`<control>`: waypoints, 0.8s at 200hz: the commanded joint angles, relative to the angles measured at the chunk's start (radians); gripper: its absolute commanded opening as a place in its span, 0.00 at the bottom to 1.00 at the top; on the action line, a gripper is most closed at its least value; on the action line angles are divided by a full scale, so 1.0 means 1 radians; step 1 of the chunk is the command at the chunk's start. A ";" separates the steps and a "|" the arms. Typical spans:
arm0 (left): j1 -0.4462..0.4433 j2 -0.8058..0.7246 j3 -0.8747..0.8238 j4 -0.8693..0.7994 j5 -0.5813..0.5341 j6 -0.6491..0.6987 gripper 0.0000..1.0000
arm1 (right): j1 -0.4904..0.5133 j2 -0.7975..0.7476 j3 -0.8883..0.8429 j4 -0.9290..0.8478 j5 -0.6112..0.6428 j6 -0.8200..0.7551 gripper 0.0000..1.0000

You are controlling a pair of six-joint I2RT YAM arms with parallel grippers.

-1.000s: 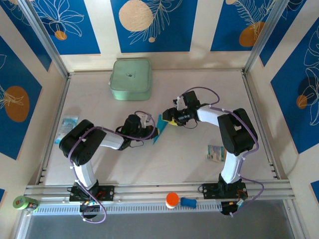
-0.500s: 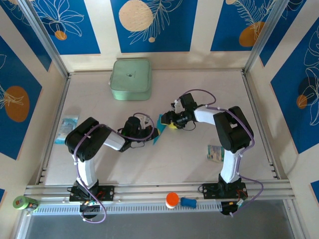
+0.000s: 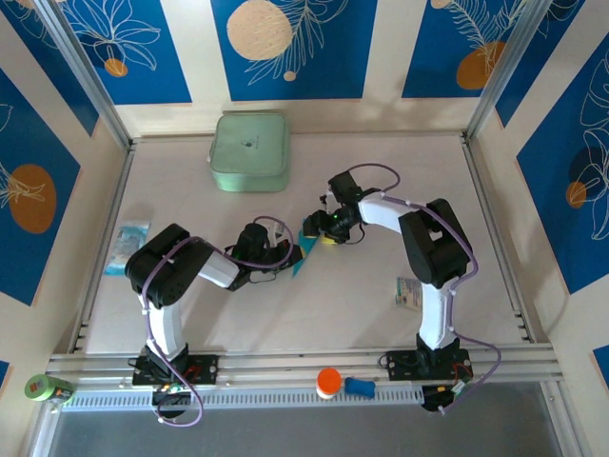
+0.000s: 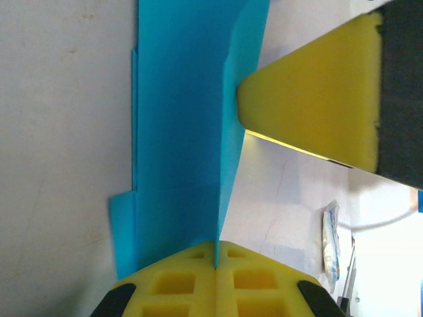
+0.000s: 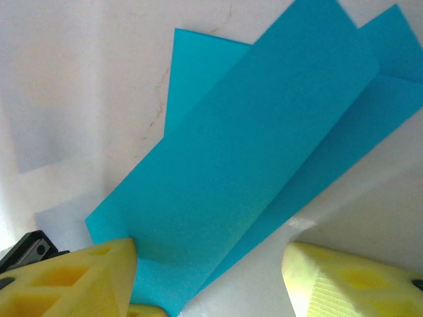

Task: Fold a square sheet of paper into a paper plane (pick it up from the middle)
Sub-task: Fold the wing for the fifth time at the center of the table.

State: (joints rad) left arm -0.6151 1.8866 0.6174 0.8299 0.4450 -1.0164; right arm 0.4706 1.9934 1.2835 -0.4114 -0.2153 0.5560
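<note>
The square sheet of paper is folded into the paper plane, a narrow cyan-blue layered dart near the middle of the table. My left gripper is shut on it. In the left wrist view the yellow pads pinch the fold's edge, and the paper runs away from them with one flap standing up. My right gripper stands open at the plane's far end. One of its fingers touches the upright flap. In the right wrist view the paper lies between the fingers, against the left one.
A pale green box sits at the back left. Printed packets lie at the left edge and by the right arm. An orange cap and a green roll rest on the front rail.
My right gripper has come down, still open, at the paper's far end. The left gripper has kept its hold and barely shifted.
</note>
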 commanded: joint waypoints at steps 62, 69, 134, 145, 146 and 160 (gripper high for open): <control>0.014 -0.046 -0.040 -0.019 -0.005 0.007 0.18 | 0.040 0.138 0.074 -0.176 0.182 0.044 0.62; 0.014 -0.052 -0.040 -0.026 -0.006 0.010 0.18 | 0.043 0.143 0.080 -0.184 0.184 0.046 0.62; 0.015 -0.119 -0.052 -0.123 -0.036 0.067 0.21 | 0.047 0.167 0.111 -0.222 0.194 0.048 0.62; 0.014 -0.132 -0.053 -0.142 -0.039 0.081 0.22 | 0.046 0.169 0.114 -0.224 0.194 0.046 0.62; 0.014 -0.133 -0.053 -0.145 -0.039 0.082 0.22 | 0.048 0.169 0.114 -0.224 0.194 0.047 0.62; 0.014 -0.152 -0.051 -0.170 -0.040 0.101 0.23 | 0.048 0.172 0.120 -0.230 0.195 0.048 0.62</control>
State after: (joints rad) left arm -0.6113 1.7851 0.5755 0.7197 0.4183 -0.9699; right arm 0.5095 2.0655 1.4338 -0.5983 -0.1032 0.5983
